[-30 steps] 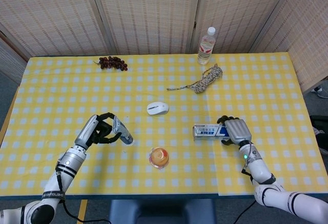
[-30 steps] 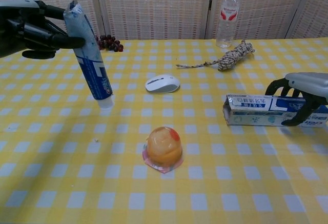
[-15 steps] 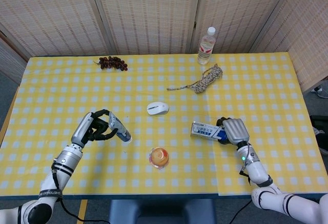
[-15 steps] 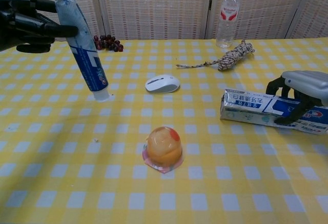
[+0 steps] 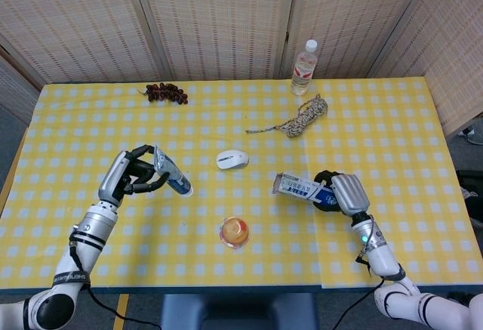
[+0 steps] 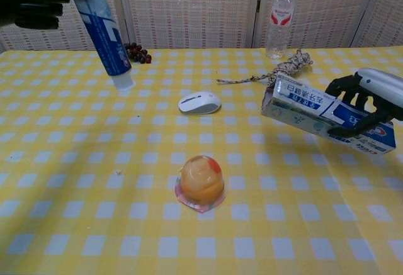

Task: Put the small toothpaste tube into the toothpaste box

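Leftmost, the left hand (image 5: 130,175) grips the small toothpaste tube (image 6: 102,28) by its crimped end, lifted clear of the yellow checked table (image 5: 392,134), cap pointing down. Near the middle lie a white mouse (image 6: 199,102) and an orange jelly cup (image 6: 201,180). Rightward, the right hand (image 6: 368,99) holds the toothpaste box (image 6: 315,112) off the cloth, its open end tilted up toward the tube, well apart from it

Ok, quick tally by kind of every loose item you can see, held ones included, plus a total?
Toothpaste tube, held by left hand: 1
Toothpaste box, held by right hand: 1
Computer mouse: 1
Jelly cup: 1
Water bottle: 1
Rope bundle: 1
Grape bunch: 1
Total: 7
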Robot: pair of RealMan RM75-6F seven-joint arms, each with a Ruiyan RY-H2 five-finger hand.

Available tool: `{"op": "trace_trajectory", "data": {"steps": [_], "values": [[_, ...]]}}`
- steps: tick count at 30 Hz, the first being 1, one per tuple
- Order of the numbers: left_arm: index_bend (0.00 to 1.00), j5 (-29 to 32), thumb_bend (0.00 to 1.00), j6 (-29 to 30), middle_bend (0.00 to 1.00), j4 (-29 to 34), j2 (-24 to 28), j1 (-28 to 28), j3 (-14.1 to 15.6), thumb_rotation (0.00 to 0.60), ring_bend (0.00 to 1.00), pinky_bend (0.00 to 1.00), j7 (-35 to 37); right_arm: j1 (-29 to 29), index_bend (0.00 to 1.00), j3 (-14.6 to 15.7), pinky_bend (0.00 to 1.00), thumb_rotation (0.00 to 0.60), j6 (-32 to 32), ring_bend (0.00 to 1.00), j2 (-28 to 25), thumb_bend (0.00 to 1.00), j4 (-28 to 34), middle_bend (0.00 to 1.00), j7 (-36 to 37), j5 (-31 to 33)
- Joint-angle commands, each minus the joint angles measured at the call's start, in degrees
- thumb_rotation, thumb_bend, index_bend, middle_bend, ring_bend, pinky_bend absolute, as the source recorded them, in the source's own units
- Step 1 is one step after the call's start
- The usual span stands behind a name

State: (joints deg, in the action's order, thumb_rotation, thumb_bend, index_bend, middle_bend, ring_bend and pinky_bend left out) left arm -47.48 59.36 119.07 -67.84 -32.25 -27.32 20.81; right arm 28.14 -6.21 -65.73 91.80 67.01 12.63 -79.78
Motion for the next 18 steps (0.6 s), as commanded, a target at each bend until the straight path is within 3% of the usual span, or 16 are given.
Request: {"op": "trace_trajectory", "data": {"steps": [1, 7, 13, 18], "values": [[0.85, 2.0, 0.43, 3.2, 1.00, 1.3, -1.2, -1.3, -2.9, 0.600, 1.00, 1.00, 0.5, -0.3, 0.58, 1.5, 0.55, 0.600, -4.6, 0.48, 4.8, 0.25, -8.9, 0.47, 16.7, -6.8], [0.85, 7.0, 0.43, 5.2, 1.00, 4.3, -1.8, -3.6, -5.7, 0.600, 1.00, 1.00, -1.0, -0.2, 0.58, 1.2, 0.55, 0.600, -11.3, 0.48, 11.6, 0.25, -18.6, 0.45, 32.6, -10.1], [0.85, 10.0, 0.43, 8.5, 1.00, 7.2, -3.0, -5.5, -6.9, 0.600, 1.00, 1.00, -3.6, 0.8, 0.58, 0.3, 0.55, 0.600, -14.7, 0.48, 17.8, 0.25, -25.1, 0.43, 40.4, -10.8], [0.85, 10.9, 0.43, 11.2, 1.00, 8.7, -3.7, -7.2, -8.6, 0.600, 1.00, 1.00, -5.7, 1.4, 0.58, 0.1, 0.54, 0.600, -15.1, 0.48, 20.9, 0.25, -27.2, 0.43, 41.9, -10.8]]}}
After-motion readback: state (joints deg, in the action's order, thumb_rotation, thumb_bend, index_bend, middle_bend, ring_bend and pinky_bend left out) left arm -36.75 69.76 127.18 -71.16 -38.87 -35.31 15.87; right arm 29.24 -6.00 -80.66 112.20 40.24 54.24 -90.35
